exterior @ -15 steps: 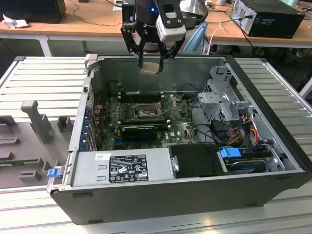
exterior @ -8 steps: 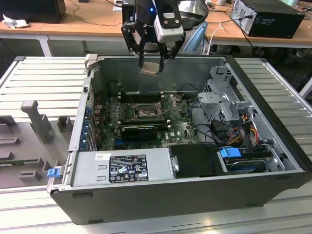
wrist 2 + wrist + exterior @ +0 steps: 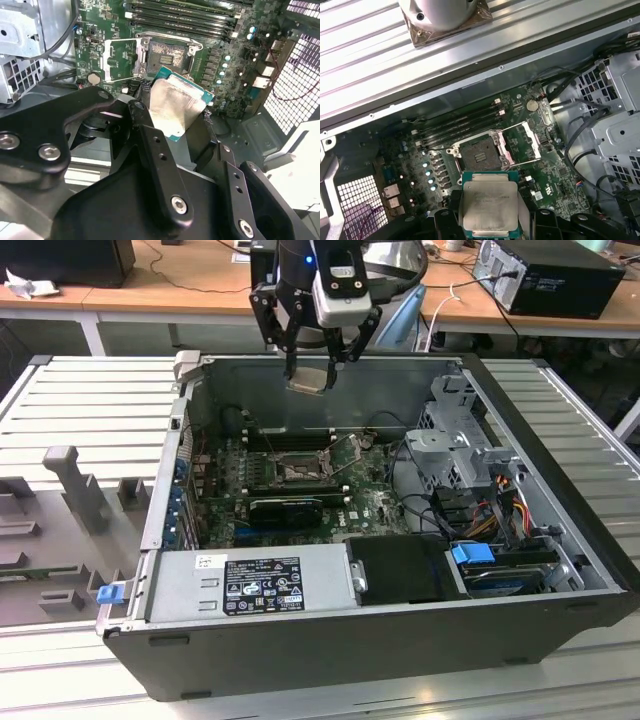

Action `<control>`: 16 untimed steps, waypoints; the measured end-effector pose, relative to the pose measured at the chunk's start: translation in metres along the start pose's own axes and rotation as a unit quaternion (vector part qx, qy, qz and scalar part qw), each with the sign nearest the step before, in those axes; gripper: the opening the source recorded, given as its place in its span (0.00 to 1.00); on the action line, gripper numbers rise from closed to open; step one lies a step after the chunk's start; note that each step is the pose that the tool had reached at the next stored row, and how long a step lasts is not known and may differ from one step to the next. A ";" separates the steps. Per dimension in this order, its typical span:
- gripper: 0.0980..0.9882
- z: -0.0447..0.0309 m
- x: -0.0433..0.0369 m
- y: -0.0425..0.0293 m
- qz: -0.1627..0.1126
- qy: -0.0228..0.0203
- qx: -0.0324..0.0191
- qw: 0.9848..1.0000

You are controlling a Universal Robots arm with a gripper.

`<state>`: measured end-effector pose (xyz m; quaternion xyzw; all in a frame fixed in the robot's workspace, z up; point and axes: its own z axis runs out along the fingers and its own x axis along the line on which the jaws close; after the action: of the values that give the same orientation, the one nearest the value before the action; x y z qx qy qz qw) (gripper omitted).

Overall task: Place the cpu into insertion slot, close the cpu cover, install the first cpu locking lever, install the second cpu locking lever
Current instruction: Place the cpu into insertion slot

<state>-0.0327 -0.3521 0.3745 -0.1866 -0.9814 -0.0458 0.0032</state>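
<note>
My gripper [image 3: 310, 368] hangs above the back wall of the open computer case, shut on the cpu [image 3: 308, 378], a flat silver-beige square chip. In both wrist views the cpu [image 3: 177, 107] [image 3: 490, 205] sits between the black fingers [image 3: 150, 145], tilted and well above the board. The insertion slot [image 3: 297, 472] [image 3: 167, 52] [image 3: 479, 152] lies bare on the green motherboard below, with a dark frame around its contact field. Beside it, the cpu cover [image 3: 522, 142] [image 3: 120, 60] is swung open and lies back over the board as a thin silver frame.
Long black memory slots [image 3: 290, 440] run behind the socket, and a black card [image 3: 285, 508] lies in front of it. A power supply [image 3: 250, 585] fills the case front. A drive cage [image 3: 465, 450] with cables stands at the exterior view's right. Grey fixtures [image 3: 75, 485] sit outside the case at the exterior view's left.
</note>
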 end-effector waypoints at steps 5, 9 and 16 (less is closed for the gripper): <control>0.48 0.0000 0.0000 0.0000 0.015 -0.001 0.000 1.000; 0.48 0.0001 0.0000 0.0000 0.027 -0.002 -0.001 1.000; 0.48 0.0027 -0.0001 -0.0002 0.031 -0.003 -0.001 1.000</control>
<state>-0.0326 -0.3521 0.3719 -0.2170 -0.9751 -0.0458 0.0018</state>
